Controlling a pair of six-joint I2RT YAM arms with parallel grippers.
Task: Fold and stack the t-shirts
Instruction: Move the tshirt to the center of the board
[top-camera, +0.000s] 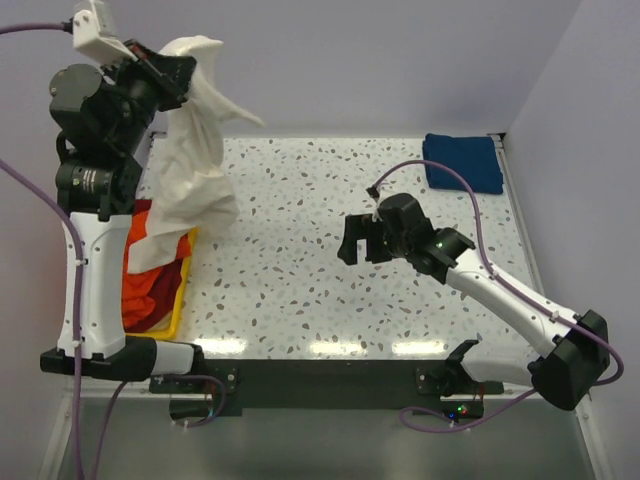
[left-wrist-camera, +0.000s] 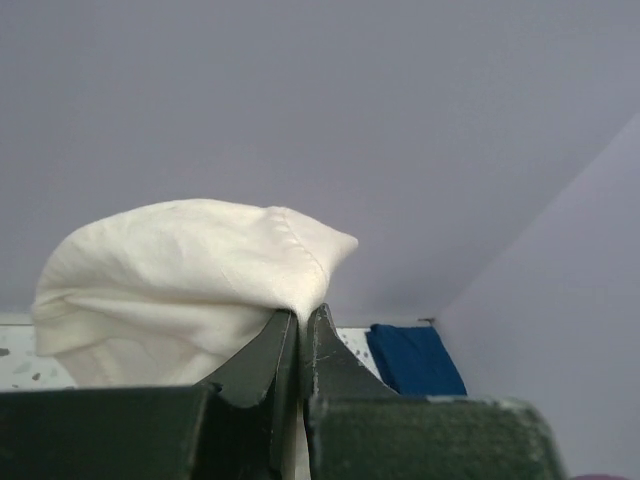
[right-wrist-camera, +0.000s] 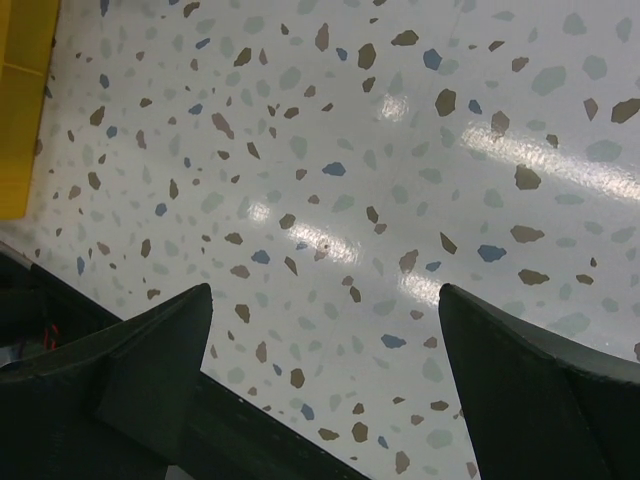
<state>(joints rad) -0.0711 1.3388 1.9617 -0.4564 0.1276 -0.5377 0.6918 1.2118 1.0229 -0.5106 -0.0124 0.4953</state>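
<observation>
My left gripper (top-camera: 178, 62) is raised high at the back left, shut on the cream off-white t-shirt (top-camera: 195, 160), which hangs down from it to the tray. In the left wrist view the cloth (left-wrist-camera: 170, 280) bunches over the closed fingers (left-wrist-camera: 262, 365). The dark blue t-shirt (top-camera: 462, 161) lies folded at the table's back right corner; it also shows in the left wrist view (left-wrist-camera: 415, 358). Orange and red t-shirts (top-camera: 150, 270) lie heaped in the tray. My right gripper (top-camera: 362, 243) is open and empty above the table's middle; its view (right-wrist-camera: 325, 300) shows mostly bare speckled tabletop.
The yellow plastic tray (top-camera: 180, 305) sits at the table's left edge and shows at the right wrist view's corner (right-wrist-camera: 22, 100). White walls enclose the back and right. The speckled tabletop (top-camera: 300, 260) spreads between the arms.
</observation>
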